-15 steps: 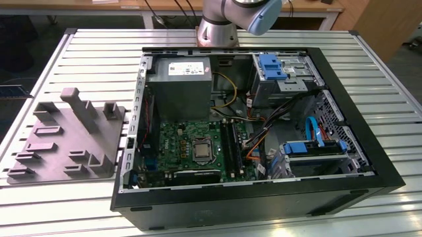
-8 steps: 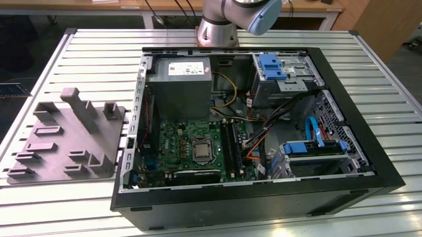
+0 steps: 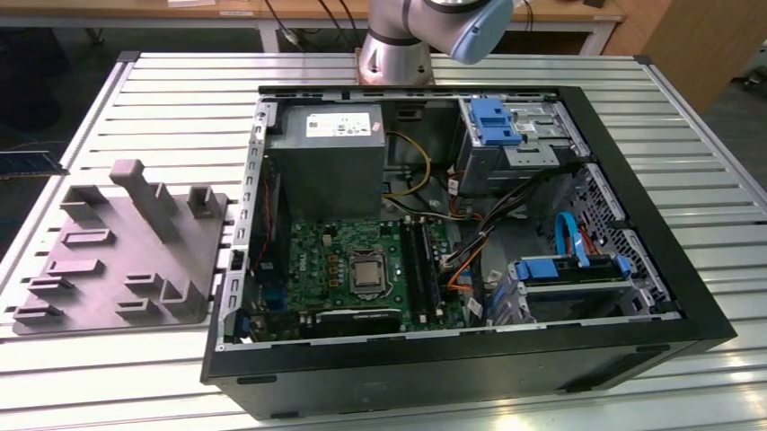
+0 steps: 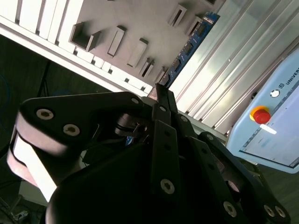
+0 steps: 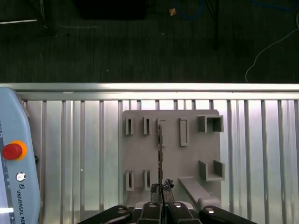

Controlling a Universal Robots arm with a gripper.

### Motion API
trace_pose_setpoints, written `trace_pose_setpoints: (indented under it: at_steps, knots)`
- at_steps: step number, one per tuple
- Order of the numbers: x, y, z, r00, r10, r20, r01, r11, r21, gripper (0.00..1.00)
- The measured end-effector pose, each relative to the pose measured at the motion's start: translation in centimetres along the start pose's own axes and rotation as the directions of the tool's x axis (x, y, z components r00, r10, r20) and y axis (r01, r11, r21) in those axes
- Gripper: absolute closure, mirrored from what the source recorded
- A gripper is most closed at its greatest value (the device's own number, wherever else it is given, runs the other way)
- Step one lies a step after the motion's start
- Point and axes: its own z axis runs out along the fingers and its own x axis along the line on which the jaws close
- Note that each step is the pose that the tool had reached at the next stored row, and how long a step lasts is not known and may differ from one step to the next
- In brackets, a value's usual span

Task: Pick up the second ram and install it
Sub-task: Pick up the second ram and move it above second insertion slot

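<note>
In both wrist views my gripper point(image 5: 161, 189) point(image 4: 158, 91) hangs high above the table, shut on the second ram. In the second wrist view the ram point(image 4: 191, 44) is a long blue-green board with black chips sticking out past the fingertips. In the first wrist view the ram point(image 5: 160, 144) is edge-on, a thin dark line over the grey holder fixture point(image 5: 187, 163). The open computer case point(image 3: 623, 341) lies on the table in the exterior view, with the green motherboard point(image 3: 330, 256) and its black memory slots point(image 3: 419, 260) inside.
The grey holder fixture point(image 3: 120, 260) sits to the exterior view's left of the case, with upright posts and pockets. A teach pendant with a red stop button point(image 5: 11, 150) lies on the slatted table point(image 3: 180, 108). Cables, drive cages and a power supply point(image 3: 326, 157) crowd the case.
</note>
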Motion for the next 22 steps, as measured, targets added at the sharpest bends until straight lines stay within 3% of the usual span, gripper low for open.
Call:
trace_pose_setpoints:
  at_steps: [22]
  knots:
    - [-0.14, -5.81, -0.22, 1.0, 0.0, 0.0, 0.0, 1.0, 0.0, 0.88]
